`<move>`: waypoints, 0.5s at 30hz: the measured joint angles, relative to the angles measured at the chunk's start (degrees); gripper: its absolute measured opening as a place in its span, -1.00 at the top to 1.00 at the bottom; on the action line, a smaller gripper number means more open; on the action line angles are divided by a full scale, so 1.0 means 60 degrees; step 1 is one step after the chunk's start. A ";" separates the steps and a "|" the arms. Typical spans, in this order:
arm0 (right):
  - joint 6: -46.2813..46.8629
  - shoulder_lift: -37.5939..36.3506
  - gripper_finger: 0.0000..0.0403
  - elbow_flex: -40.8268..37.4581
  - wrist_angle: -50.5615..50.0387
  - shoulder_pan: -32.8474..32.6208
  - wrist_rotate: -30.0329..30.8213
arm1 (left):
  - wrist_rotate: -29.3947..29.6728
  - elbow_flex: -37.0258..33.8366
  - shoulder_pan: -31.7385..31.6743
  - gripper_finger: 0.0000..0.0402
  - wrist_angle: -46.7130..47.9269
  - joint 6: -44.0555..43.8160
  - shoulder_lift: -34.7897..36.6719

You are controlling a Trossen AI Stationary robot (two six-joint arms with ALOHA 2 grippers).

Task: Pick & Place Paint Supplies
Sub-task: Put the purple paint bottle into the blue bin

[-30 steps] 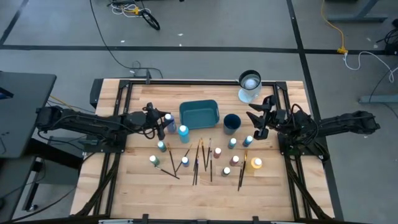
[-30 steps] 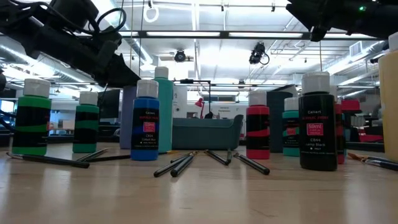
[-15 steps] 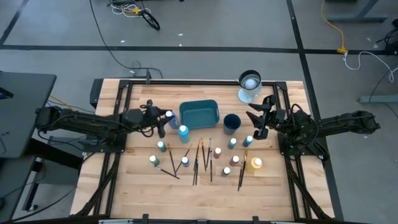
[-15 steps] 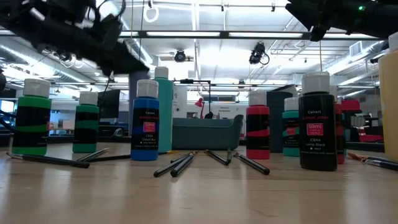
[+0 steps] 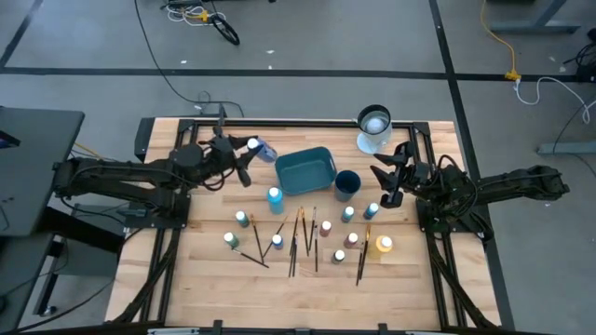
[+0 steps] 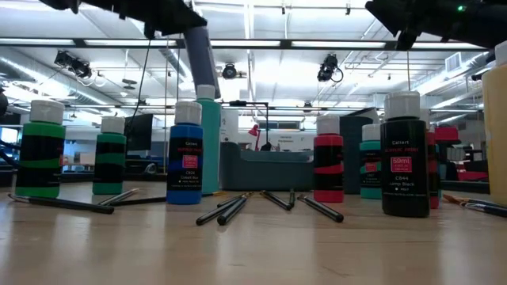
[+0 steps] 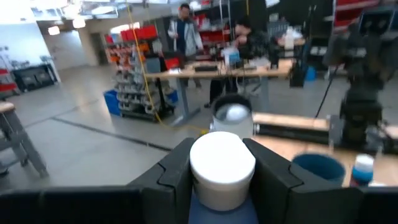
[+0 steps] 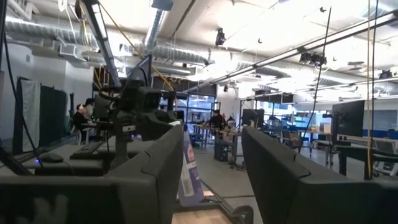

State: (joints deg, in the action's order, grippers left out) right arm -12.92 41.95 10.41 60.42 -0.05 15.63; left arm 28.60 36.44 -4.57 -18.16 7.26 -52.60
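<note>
Wooden table (image 5: 205,279), frame-edged, workshop floor around it. Item held: one white-capped paint bottle (image 5: 262,149), clamped between the fingers of the left gripper (image 5: 244,158), lifted clear of the table and tilted, base end pointing toward the teal tray (image 5: 321,173) just beside it. Nearer arm: left. Right gripper (image 5: 386,179): jaws apart, holding nothing, hovering near the blue cup (image 5: 347,183). Remaining bottles (image 5: 274,195) and brushes (image 5: 300,237) stand or lie on the near half.
</note>
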 joint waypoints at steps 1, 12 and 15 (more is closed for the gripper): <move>-0.0011 0.0000 0.18 0.0000 0.0021 0.0000 -0.0003 | -0.0084 0.0005 -0.0021 0.37 -0.0036 -0.0069 -0.0003; -0.0241 0.0000 0.18 0.0000 0.0173 0.0011 0.0052 | -0.1525 0.0005 -0.0945 0.37 -0.1504 -0.0894 -0.2651; -0.0237 0.0000 0.18 0.0000 0.0187 0.0011 0.0055 | -0.1492 0.0005 -0.1177 0.36 -0.1704 -0.1186 -0.3531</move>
State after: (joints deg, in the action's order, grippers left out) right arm -14.35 41.95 10.41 61.54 0.01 15.97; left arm 19.65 36.47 -11.63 -28.39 0.14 -73.78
